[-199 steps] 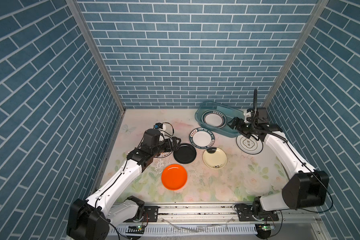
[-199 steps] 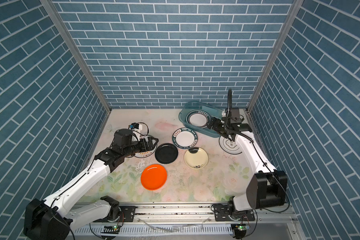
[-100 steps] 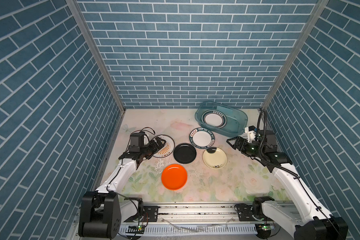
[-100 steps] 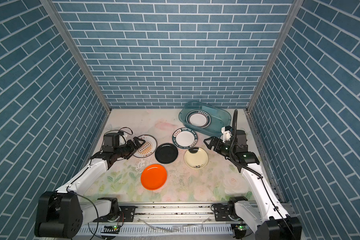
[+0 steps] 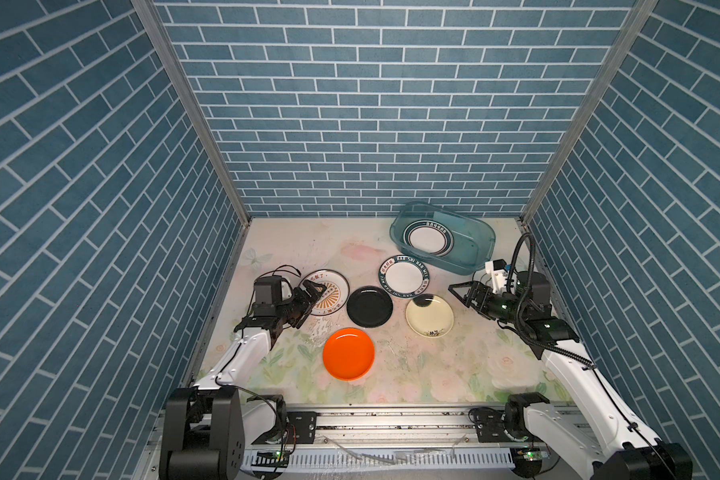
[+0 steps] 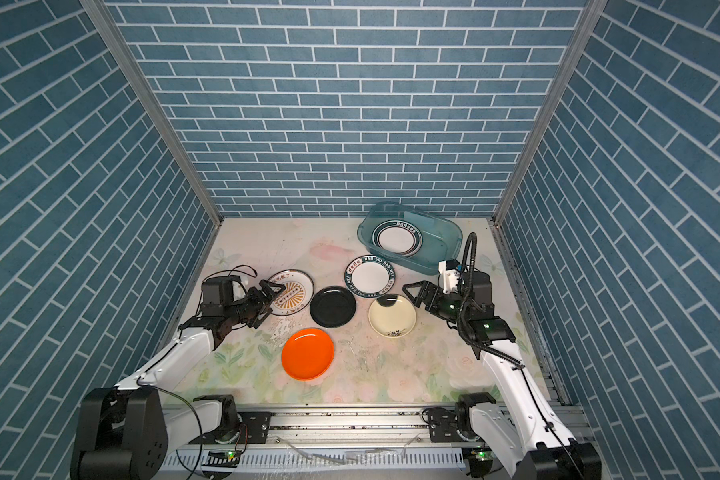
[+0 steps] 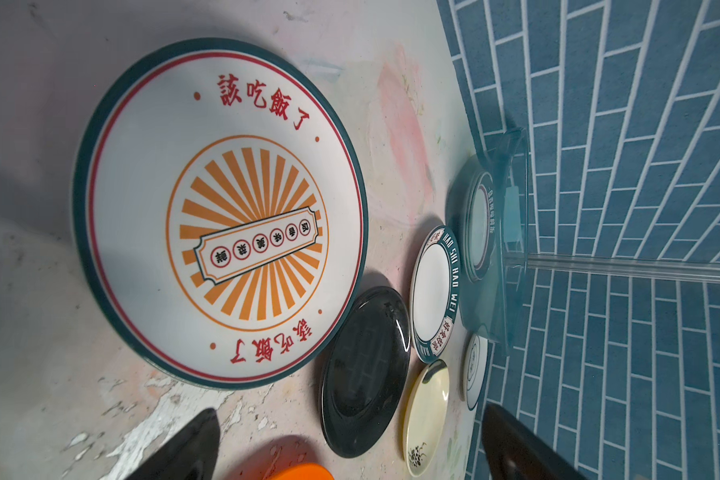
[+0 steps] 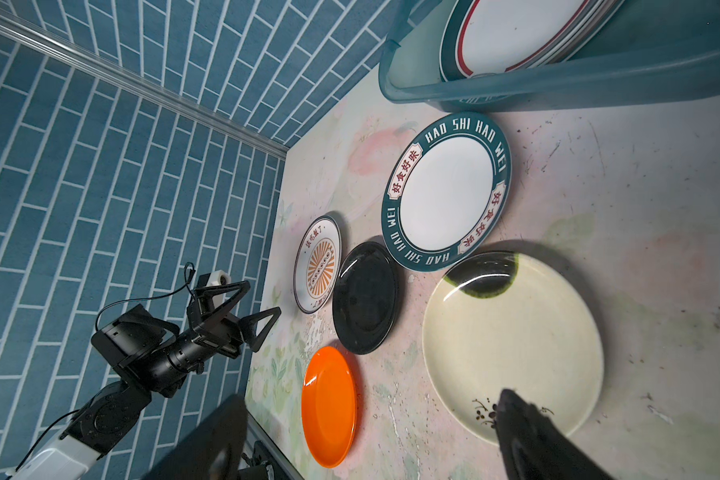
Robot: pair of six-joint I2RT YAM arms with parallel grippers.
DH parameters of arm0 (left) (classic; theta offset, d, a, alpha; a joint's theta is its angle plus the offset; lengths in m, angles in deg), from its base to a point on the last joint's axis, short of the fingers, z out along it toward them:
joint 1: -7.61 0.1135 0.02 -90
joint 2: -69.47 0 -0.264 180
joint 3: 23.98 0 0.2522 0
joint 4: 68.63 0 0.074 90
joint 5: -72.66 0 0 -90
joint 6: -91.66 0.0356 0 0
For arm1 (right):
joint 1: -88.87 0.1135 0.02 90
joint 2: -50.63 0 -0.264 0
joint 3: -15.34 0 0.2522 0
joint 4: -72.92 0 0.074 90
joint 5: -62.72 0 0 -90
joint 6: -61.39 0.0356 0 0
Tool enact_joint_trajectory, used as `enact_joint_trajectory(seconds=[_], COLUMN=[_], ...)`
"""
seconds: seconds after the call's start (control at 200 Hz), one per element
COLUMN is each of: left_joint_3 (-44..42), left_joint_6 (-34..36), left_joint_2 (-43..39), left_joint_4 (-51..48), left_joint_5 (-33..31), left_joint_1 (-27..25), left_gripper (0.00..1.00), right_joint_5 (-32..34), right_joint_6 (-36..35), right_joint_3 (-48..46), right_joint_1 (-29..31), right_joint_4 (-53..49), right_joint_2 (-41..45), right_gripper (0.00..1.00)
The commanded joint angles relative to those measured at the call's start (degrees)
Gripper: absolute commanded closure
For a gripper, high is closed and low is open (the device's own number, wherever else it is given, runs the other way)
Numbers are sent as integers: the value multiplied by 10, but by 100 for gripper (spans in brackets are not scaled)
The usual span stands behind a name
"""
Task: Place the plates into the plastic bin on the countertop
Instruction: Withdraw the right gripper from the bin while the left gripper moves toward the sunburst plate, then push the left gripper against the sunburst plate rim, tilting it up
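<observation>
Already stacked flat in the left end of the plastic bin (image 5: 474,257), at the far right of the countertop (image 5: 412,374): several teal-rimmed plates (image 5: 429,239) (exact count unreadable from the layered rims). Lying outside, flat on the floral print: the lettered plate (image 5: 404,276) just beside the bin's near wall; the cream plate (image 5: 429,318) nearer, close against it, contact unclear; the black plate (image 5: 369,306) to the left of those two; the sunburst plate (image 5: 329,291) further left; the orange plate (image 5: 348,353) nearest of all. Glimpsed in the left wrist view beyond the cream one: one more white plate (image 7: 474,372), hidden in both top views.

Judged as a reach-and-pick step, with most of the job ahead. Hovering just right of the cream plate: the right gripper (image 5: 460,293), jaws spread wide, holding nothing. At the left edge of the sunburst plate: the left gripper (image 5: 312,300), jaws equally wide, likewise empty.

To do it well: come in low and nearly level with the countertop, slip one finger under the lip and the other over it, pinch on the rim only, never across the glossy middle. Take the lettered plate with the right, being closest to the bin. Carry flat, lower onto the stack or into the free right end, let go only once resting. Keep the left arm well to the left meanwhile.
</observation>
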Motion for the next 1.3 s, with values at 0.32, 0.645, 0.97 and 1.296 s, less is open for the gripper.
enact_joint_trajectory(seconds=[0.32, 0.645, 0.97, 1.296], left_joint_3=[-50, -58, -75, -73], left_joint_6=[-63, -59, -89, -63], left_joint_2=[28, 110, 178, 234], left_joint_4=[83, 133, 214, 245], left_joint_5=[-29, -27, -18, -51], left_joint_1=[14, 15, 16, 16], left_gripper=[0, 0, 1, 17], right_joint_5=[-2, 5, 9, 13], right_joint_6=[11, 13, 29, 34], right_joint_3=[-18, -28, -46, -52], right_joint_1=[2, 2, 2, 2], right_joint_4=[-13, -14, -15, -19], right_joint_2=[41, 55, 83, 91], right_gripper=[9, 10, 10, 10])
